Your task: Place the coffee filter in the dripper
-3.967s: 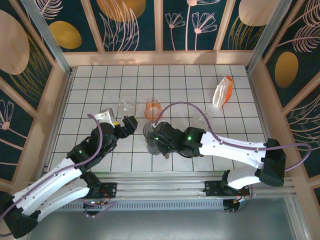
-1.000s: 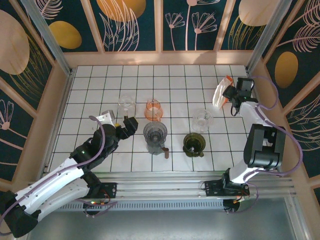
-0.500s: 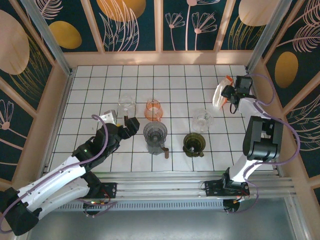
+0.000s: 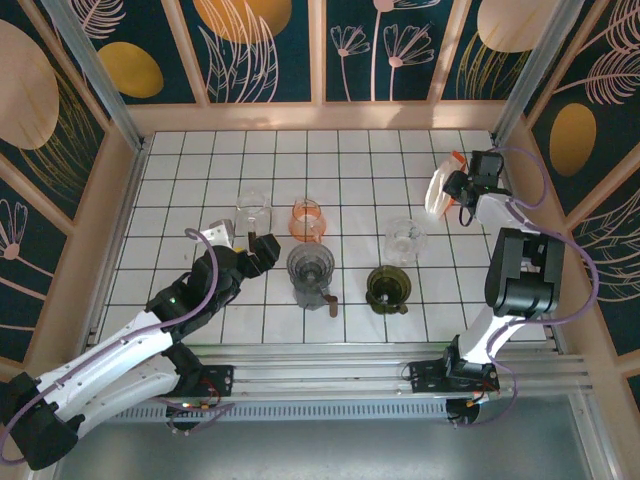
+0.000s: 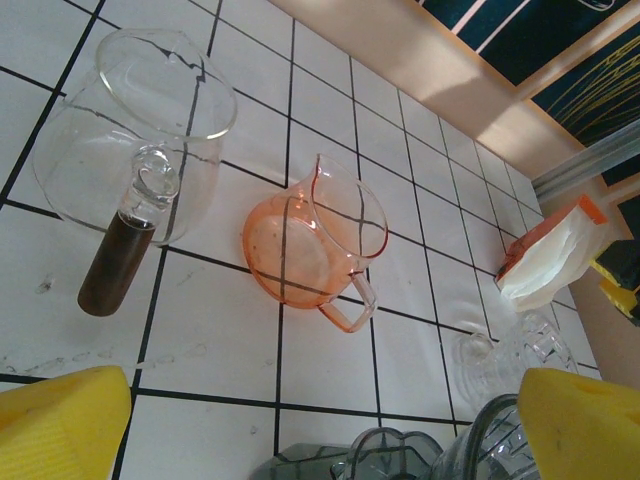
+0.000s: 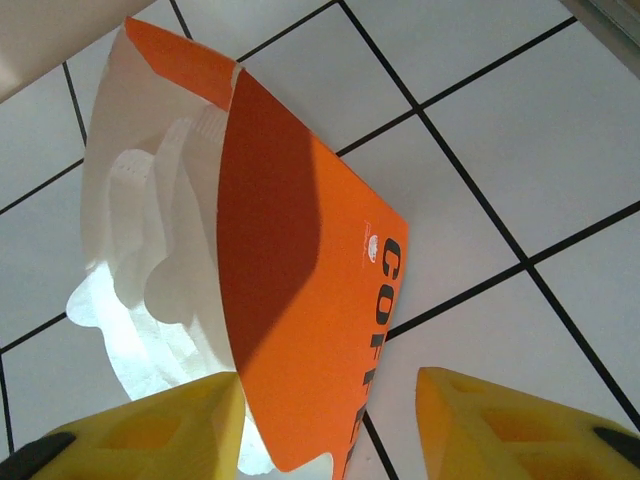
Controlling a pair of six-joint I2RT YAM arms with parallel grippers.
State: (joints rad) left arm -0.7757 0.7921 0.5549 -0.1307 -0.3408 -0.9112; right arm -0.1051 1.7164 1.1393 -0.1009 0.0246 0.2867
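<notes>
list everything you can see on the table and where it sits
glass carafe: 1, clear, brown handle, back left
pitcher: 1, orange, right of the carafe
grey dripper: 1, smoky grey, in front of the pitcher
green dripper: 1, dark green, right of the grey one
glass dripper: 1, clear, behind the green one
coffee filter pack: 1, orange, white filters, far right
table: 1, white tiles
left pincer: 1, yellow, open, near the carafe
right pincer: 1, yellow, astride the pack's edge
</notes>
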